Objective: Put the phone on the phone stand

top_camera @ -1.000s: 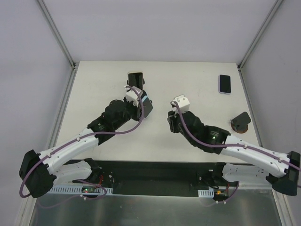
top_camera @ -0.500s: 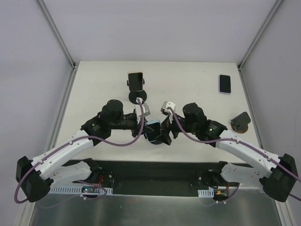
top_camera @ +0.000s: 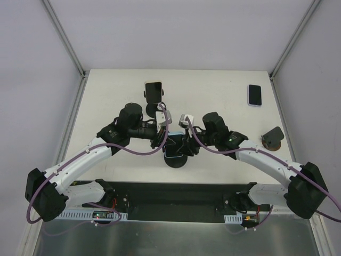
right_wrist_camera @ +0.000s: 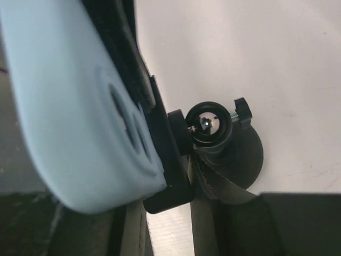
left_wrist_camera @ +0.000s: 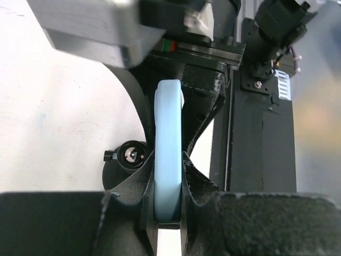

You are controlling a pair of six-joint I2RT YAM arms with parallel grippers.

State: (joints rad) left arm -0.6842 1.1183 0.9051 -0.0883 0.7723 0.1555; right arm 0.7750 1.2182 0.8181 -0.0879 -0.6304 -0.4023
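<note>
Left fingers (left_wrist_camera: 128,194) are clamping the light-blue phone (left_wrist_camera: 168,160) on edge against the phone stand (right_wrist_camera: 213,128) cradle, front-centre of desk (top_camera: 224,96); right fingers (right_wrist_camera: 234,224) are sitting beside the stand, slightly open.

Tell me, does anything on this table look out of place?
Nothing is spilled or broken. One phone lies flat at the far right, apart from an empty stand nearby. The left arm and right arm both crowd one blue phone at a middle stand, which looks odd but may be deliberate.
</note>
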